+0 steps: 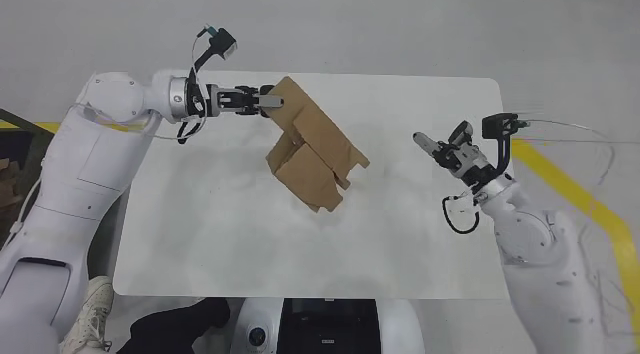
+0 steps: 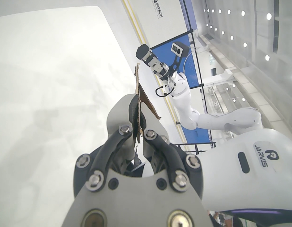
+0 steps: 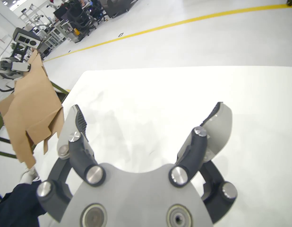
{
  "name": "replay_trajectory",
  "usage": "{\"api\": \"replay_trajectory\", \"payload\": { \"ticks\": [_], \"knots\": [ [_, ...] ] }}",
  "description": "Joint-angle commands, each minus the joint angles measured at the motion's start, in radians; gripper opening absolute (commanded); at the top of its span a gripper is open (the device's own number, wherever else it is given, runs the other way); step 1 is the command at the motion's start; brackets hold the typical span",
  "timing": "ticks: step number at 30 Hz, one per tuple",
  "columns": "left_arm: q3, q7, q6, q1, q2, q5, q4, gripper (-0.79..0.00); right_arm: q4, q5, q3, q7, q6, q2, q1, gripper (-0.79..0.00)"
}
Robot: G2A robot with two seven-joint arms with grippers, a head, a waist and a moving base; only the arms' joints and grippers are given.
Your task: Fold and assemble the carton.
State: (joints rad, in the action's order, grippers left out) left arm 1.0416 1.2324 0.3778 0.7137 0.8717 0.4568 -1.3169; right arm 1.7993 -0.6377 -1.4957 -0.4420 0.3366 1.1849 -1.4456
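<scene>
- The left gripper (image 1: pixel 268 101) is clenched on the far corner of the carton (image 1: pixel 315 149), which hangs flattened over the middle of the table (image 1: pixel 230 244). Its long axis slants from that gripper toward the robot's right and the near edge.
- The right gripper (image 1: pixel 432 144) is spread and holds nothing. The carton lies to its left, well apart, so this free hand is likely the one to reach for the loose end.
- The left wrist view shows the carton edge-on between the pads (image 2: pixel 132 112), while the right wrist view shows its broad face and notched flaps.
</scene>
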Motion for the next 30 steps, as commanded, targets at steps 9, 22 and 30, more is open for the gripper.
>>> {"api": "replay_trajectory", "payload": {
  "ticks": [9, 22, 30],
  "knots": [
    [-0.120, 0.162, 0.048, -0.120, 0.050, 0.043, 0.117, -0.785, -0.047, 0.188, 0.038, -0.233, 0.079, -0.010, 0.054, 0.000],
    [-0.196, 0.179, 0.031, -0.175, 0.078, 0.050, 0.132, -0.785, -0.085, 0.320, 0.102, -0.349, 0.100, -0.013, 0.116, 0.000],
    [-0.196, 0.179, 0.031, -0.175, 0.078, 0.050, 0.132, -0.785, -0.085, 0.320, 0.102, -0.349, 0.100, -0.013, 0.116, 0.000]
  ]
}}
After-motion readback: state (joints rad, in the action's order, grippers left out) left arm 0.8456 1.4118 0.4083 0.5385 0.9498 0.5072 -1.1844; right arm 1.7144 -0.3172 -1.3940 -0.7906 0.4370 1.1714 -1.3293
